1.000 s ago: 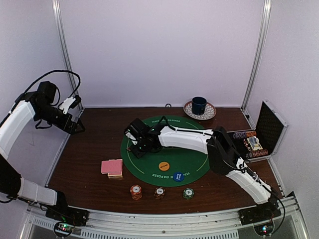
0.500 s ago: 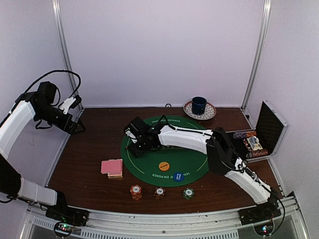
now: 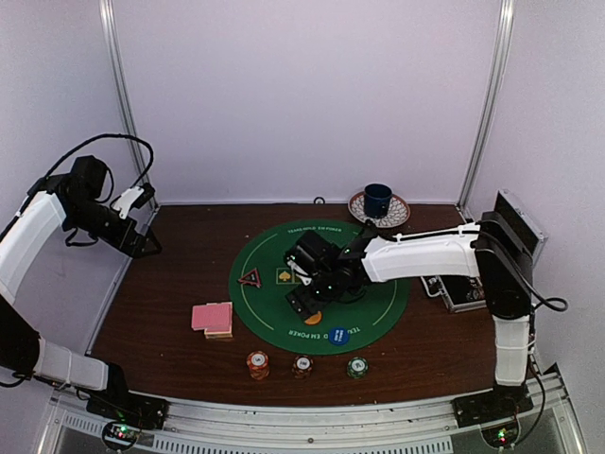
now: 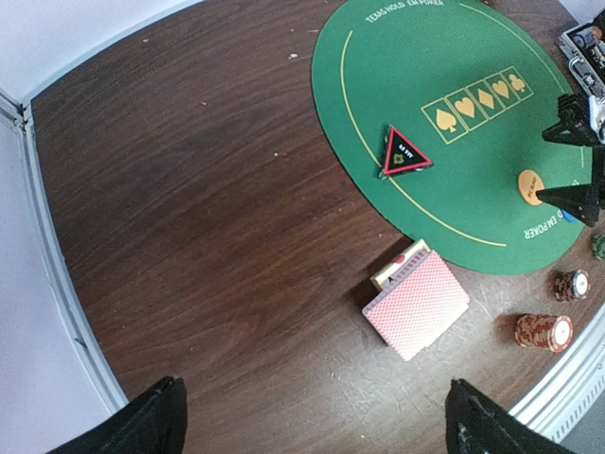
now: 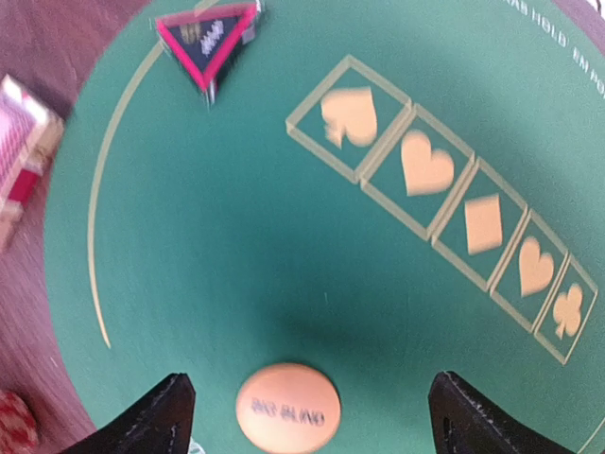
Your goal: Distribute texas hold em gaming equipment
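Right gripper [image 5: 307,392] spread, empty, above the orange disc [image 5: 286,409] at 6 o'clock on the mat [image 3: 378,303]; triangle marker [image 3: 250,278] at 9. Left gripper [image 4: 312,416] spread. Case [image 3: 452,291] at 3, contents hidden.

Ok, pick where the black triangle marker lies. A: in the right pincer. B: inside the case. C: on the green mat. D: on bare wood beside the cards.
C: the triangle marker lies flat on the green mat, near its left edge.
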